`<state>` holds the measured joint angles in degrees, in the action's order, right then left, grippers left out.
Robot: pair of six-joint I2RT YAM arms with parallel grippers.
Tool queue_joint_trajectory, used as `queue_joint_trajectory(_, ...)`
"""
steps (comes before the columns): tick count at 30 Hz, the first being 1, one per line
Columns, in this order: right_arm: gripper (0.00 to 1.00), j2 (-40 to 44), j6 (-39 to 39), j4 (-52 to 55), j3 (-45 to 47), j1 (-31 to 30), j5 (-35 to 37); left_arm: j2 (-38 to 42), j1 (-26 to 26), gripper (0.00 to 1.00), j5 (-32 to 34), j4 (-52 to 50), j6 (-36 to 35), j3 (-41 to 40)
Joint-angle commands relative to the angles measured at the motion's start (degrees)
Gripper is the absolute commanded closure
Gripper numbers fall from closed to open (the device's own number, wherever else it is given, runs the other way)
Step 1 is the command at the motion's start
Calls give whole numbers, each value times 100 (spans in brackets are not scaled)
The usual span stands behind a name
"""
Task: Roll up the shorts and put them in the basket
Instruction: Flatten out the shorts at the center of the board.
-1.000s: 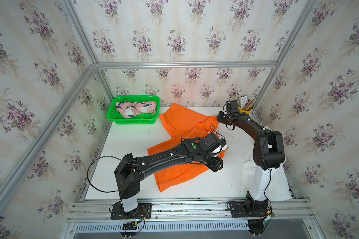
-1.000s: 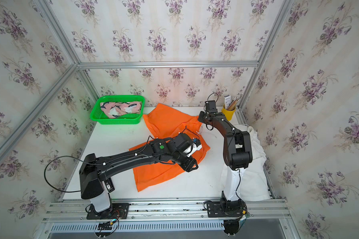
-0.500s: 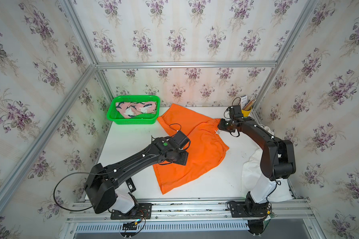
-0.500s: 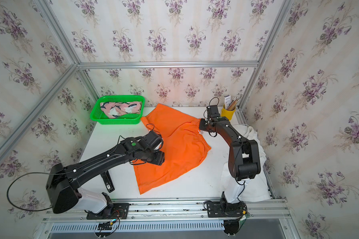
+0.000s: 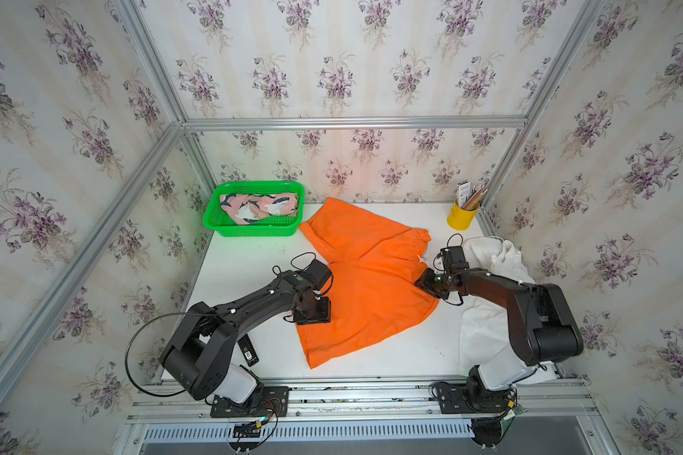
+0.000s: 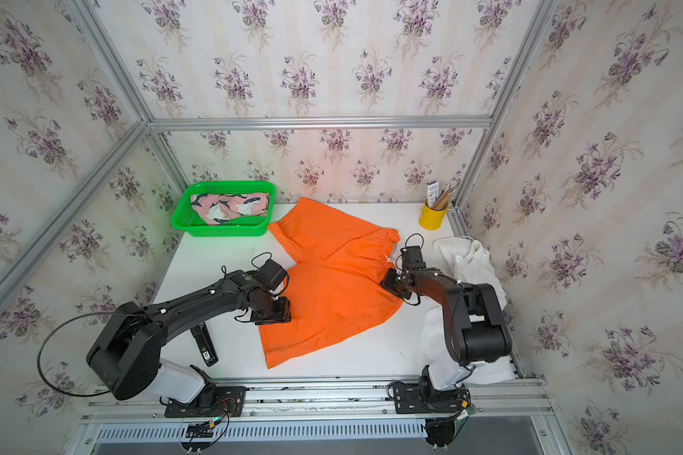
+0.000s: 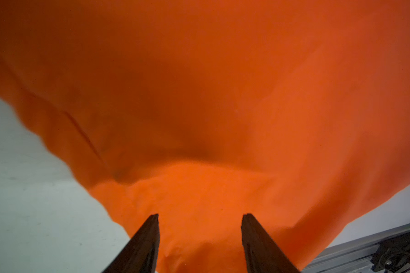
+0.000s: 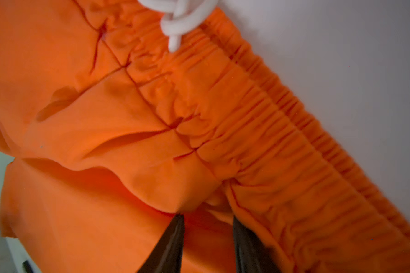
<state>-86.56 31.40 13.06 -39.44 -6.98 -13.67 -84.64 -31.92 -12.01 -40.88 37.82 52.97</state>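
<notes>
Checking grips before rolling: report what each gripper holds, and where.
Right gripper is part open at the orange shorts beside the waistband; left gripper straddles their leg edge, hold unclear.

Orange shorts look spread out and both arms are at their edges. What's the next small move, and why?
Probably lower the left gripper and close it on the orange shorts at their leg-side edge. Its jaws stand open above the cloth near that edge, the shorts lie flat and unrolled, and the right gripper sits at the waistband side.
</notes>
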Motion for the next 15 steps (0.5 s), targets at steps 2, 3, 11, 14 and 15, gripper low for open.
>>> queue_joint_trajectory(2, 58, 721, 270, 897, 246, 0, 1168, 134, 329, 39, 171, -353, -371, 398)
queue_joint_trajectory(3, 58, 792, 232, 1014, 138, -5, 1287, 111, 421, 39, 197, -425, -438, 557)
queue_joint_trajectory(11, 59, 459, -308, 433, -1267, -22, 130, -1184, 703, 37, 114, -613, -896, 2589)
queue_joint_trajectory(14, 61, -65, -581, 317, -1833, -21, -239, -1893, 720, 37, 154, -612, -969, 3691)
queue_joint_trajectory(15, 61, -288, -661, 256, -2016, -21, -259, -2195, 739, 37, 230, -650, -997, 4097)
